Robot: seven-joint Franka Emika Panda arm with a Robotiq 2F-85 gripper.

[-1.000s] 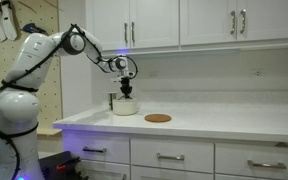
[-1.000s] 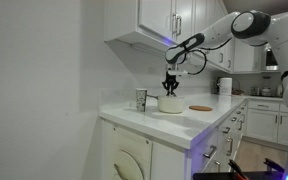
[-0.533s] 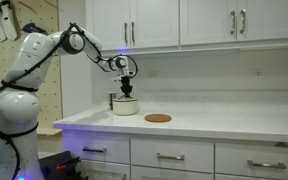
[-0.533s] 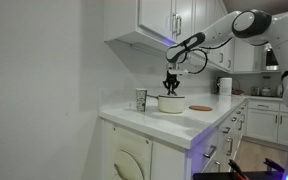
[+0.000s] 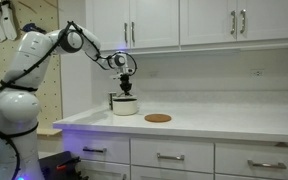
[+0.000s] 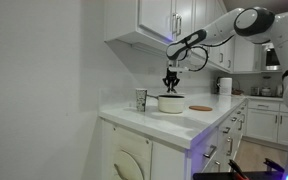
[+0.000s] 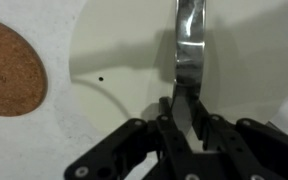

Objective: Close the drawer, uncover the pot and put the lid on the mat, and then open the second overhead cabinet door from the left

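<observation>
The white table [image 5: 214,122] runs along the wall under a row of overhead cabinets. The second overhead cabinet door [image 5: 156,22] from the left is shut. The drawers [image 5: 172,157] below the table's front edge sit flush, their contents hidden. The arm [image 5: 89,47] reaches over the end of the table nearest the robot's base, where the pot [image 5: 125,106] stands. The jaws hang straight above the pot, closed on the silvery handle [image 7: 188,45] that arches across the pale lid [image 7: 124,50], and the strap runs right between them. The lid hides the pot's inside, and I cannot tell whether lid and rim touch. The mat [image 5: 158,118] lies flat beside the pot toward the table's middle, apart from it. A cup [image 6: 141,99] stands on the pot's other side, toward the table's end, and what it holds cannot be seen.
</observation>
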